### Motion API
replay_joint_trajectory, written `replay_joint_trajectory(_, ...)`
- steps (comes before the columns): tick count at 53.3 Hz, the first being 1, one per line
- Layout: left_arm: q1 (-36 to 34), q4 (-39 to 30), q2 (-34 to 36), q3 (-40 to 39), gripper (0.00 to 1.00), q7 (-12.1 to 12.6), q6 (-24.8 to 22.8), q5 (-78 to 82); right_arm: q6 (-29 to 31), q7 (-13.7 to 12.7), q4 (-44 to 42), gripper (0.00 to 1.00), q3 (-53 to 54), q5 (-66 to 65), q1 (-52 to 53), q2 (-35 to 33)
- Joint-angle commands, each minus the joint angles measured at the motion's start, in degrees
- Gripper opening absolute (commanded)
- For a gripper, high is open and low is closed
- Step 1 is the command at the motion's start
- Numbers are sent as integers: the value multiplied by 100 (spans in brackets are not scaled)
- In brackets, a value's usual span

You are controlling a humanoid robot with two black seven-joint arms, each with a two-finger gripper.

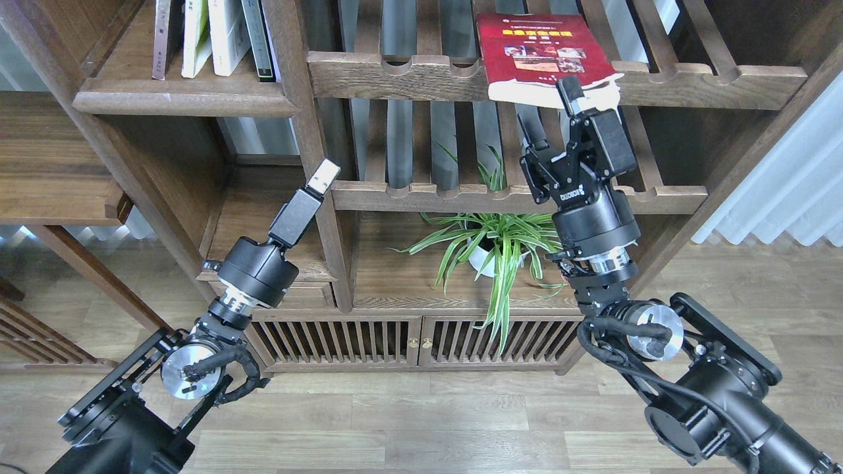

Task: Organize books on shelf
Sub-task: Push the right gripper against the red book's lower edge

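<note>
- My right claw (550,108) is reaching up with its two fingers spread apart, nothing between them; the upper fingertip is lying over the front edge of the red book (537,49), though I cannot tell if it is touching.
- The red book is lying flat on the top slatted rack (691,82), its white page edge hanging out past the scalloped front rail.
- My left claw (323,176) is pointing up and right in front of the upright post (309,151); I am seeing it edge-on, so I cannot tell whether its fingers are apart or together.
- The solid shelf (184,99) is sitting at the upper left, with a row of books (211,36) standing upright on it, spines toward me.
- A second slatted rack (454,195) is running below the first one, and my right wrist is crossing in front of it.
- A potted spider plant (490,247) is standing on the board under that rack, just left of my right arm.
- Slatted cabinet doors (408,342) are closing off the bottom of the unit.
- The floor (421,421) is pale wood planks, and a white curtain (790,191) is hanging at the right.
</note>
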Motion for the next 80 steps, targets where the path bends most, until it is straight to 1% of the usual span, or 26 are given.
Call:
replay_joint_trajectory(1, -6, 28, 15, -43, 100, 3, 0, 2, 0, 1, -1, 85, 2, 0, 18, 1)
replay_joint_trajectory(8, -6, 81, 15, -70, 100, 3, 0, -7, 0, -8, 8, 87, -42, -9, 9, 27)
replay_joint_trajectory(37, 12, 168, -11, -105, 100, -15, 0, -7, 0, -8, -28, 87, -15, 8, 9, 36)
replay_joint_trajectory(57, 12, 204, -3, -122, 100, -6, 0, -7, -49, -8, -256, 87, -7, 26, 9, 107)
replay_joint_trajectory(70, 12, 256, -11, -114, 100, 2, 0, -7, -453, -8, -326, 87, 107, 52, 88, 203)
replay_joint_trajectory(80, 3, 274, -3, -105, 100, 3, 0, -7, -585, -8, -326, 86, 143, 52, 203, 212)
